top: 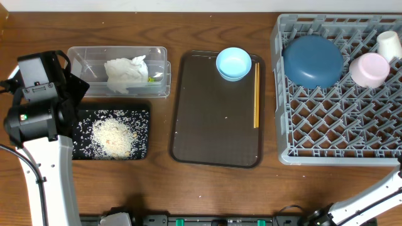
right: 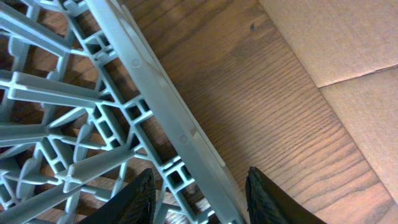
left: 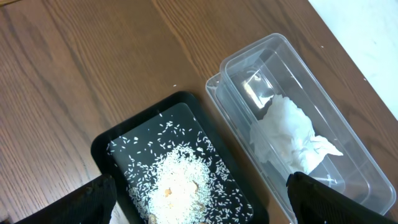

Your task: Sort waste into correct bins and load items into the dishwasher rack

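rack wall [right: 155, 106] beneath right tool [right: 200, 174]

I found nothing I could read in any view. No lettering, number, label or brand showed on the clear tub [top: 75, 51], the black tray [top: 143, 113] or the grey rack [top: 279, 94]. The crinkled wrapper [top: 151, 79] was too small for me to tell whether it bore any print
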You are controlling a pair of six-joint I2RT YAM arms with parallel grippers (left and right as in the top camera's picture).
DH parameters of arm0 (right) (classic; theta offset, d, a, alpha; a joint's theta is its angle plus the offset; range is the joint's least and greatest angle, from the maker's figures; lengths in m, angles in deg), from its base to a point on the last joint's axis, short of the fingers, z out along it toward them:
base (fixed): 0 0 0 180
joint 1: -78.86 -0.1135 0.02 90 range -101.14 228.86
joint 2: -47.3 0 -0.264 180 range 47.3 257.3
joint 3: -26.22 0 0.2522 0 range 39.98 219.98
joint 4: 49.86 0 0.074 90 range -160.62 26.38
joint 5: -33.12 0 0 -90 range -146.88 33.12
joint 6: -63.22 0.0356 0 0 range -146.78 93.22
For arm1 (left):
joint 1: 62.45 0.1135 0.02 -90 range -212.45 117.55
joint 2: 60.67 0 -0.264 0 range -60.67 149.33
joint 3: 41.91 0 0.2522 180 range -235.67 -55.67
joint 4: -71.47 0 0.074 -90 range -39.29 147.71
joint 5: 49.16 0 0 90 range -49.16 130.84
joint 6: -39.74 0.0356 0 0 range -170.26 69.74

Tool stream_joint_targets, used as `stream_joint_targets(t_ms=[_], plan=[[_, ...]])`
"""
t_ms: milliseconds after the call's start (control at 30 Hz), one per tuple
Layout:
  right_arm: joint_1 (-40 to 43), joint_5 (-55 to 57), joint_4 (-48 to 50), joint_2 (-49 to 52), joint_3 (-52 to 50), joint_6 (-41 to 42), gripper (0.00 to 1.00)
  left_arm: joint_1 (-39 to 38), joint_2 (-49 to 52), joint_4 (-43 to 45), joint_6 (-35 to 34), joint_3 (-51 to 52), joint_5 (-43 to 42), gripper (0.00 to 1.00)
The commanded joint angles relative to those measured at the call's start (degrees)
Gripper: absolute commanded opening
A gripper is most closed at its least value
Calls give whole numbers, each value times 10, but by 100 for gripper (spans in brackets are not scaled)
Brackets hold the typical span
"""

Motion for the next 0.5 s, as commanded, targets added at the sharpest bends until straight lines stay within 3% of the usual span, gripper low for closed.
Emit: stream_joint_targets(t_ms=[0, 367, 467], plan=[[5, -12, 4, 4, -10, -21, 42, 3, 2, -2, -7, 2, 12, 91], [10, -2, 20, 4, -29, -21, 36, 3, 2, -1, -7, 2, 12, 90], [16, -2, 17, 4, -30, -19, 31, 3, 2, -2, -7, 2, 12, 90]])
